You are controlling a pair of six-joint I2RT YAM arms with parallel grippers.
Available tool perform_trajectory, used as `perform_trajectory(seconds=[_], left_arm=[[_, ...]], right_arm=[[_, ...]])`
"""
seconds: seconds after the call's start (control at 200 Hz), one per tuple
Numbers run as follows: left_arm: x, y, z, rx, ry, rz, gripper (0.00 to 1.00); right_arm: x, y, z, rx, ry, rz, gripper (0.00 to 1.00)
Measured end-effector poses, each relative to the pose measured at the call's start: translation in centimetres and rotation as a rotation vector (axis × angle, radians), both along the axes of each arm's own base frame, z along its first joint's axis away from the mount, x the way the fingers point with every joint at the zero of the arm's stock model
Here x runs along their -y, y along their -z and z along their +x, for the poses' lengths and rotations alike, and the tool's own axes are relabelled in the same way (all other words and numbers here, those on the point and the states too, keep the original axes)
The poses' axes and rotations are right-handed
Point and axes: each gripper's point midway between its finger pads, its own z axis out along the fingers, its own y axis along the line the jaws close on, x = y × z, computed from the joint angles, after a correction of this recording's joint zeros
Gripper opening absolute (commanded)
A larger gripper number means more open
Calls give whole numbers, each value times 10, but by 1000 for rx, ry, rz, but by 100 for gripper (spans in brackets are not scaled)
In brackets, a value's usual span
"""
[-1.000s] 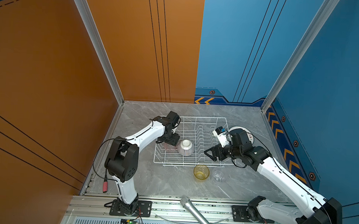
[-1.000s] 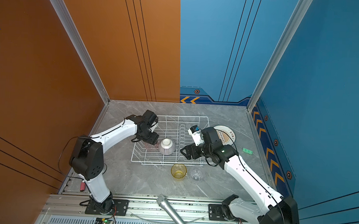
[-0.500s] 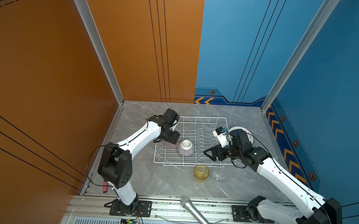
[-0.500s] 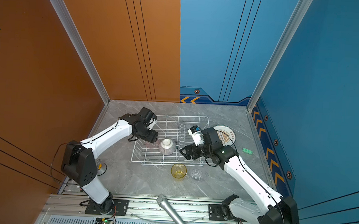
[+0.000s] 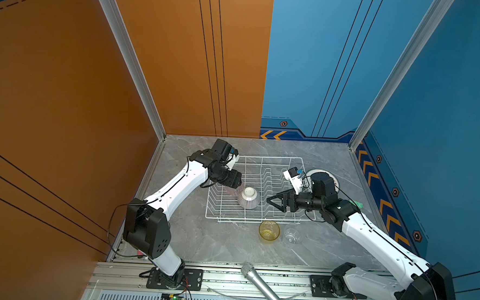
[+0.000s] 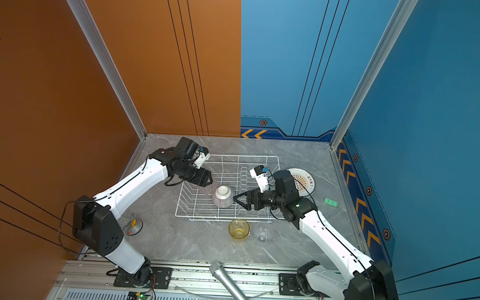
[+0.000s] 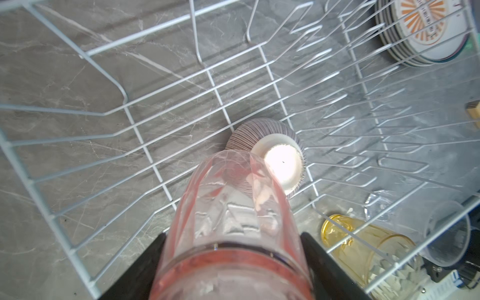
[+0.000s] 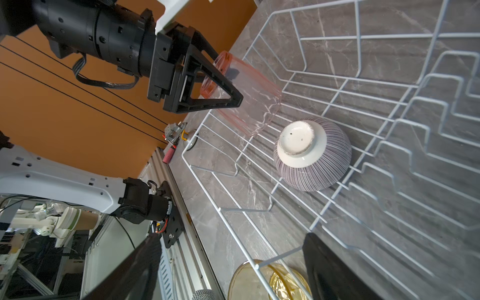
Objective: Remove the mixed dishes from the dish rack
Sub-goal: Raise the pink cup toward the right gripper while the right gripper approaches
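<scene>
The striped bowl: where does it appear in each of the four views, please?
In a top view: the striped bowl, upside down, in the rack's front half.
In a top view: same spot, left of the plate slots.
Left wrist: mid-picture, partly behind the pink glass.
Right wrist: mid-picture, foot facing the camera.
Shared landmark: the pink glass beside the bowl, in all four.

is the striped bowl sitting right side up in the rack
No, the striped bowl lies upside down in the dish rack, its white foot ring facing up.
</scene>
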Motion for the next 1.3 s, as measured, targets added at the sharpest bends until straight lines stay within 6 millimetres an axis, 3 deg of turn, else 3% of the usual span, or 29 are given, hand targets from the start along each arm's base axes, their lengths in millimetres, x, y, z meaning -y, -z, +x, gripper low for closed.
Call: perform_trajectory(seconds=[0.23,0.44,0.831,1.301], left_arm=[[17,-39,-2,45,61,-135,18],[35,-61,-6,55,122,-274,18],[63,-110,-17,127,218,-520,18],[83,-114,-21,107,250,-675,18]], right_arm=[[-11,-9,4,0,-30,95,77],[-19,-12,10,2,-38,157,65],[-24,-36,24,60,-31,280,61],[-24,-64,34,130,-35,390,57]])
